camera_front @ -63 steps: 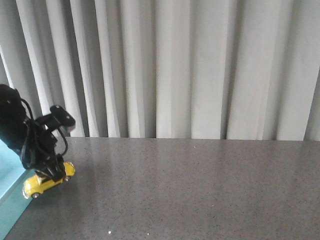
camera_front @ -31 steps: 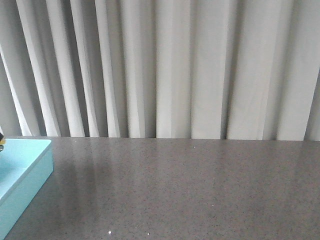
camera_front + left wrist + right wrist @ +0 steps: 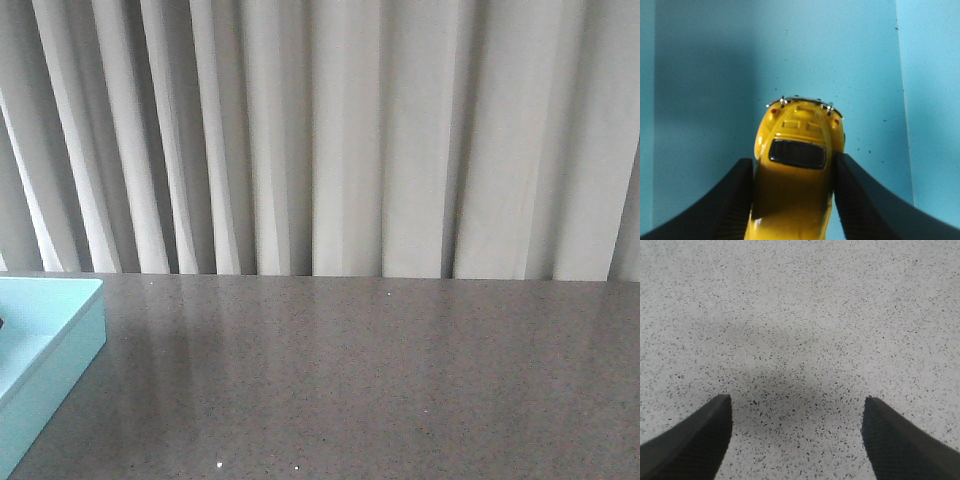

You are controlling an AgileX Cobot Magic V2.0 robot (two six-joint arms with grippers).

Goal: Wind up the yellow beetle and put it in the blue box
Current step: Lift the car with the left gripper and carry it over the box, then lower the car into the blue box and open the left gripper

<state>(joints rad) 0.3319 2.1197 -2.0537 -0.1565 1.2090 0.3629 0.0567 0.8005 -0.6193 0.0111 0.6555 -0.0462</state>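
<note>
In the left wrist view the yellow beetle (image 3: 795, 170) sits between my left gripper's (image 3: 794, 165) two black fingers, which press on its sides. Its rounded end with a dark window points away from the wrist. The pale inside of the blue box (image 3: 715, 75) fills the view behind it. In the front view only a corner of the blue box (image 3: 60, 335) shows at the far left; the beetle and both arms are out of that view. My right gripper (image 3: 796, 402) is open and empty above the speckled table.
The grey speckled table (image 3: 380, 380) stretches to the right of the box. Pale pleated curtains (image 3: 330, 140) hang behind its far edge.
Earlier the left arm held the beetle beside the box's corner in the front view. It has since moved left out of that view, with the beetle.
</note>
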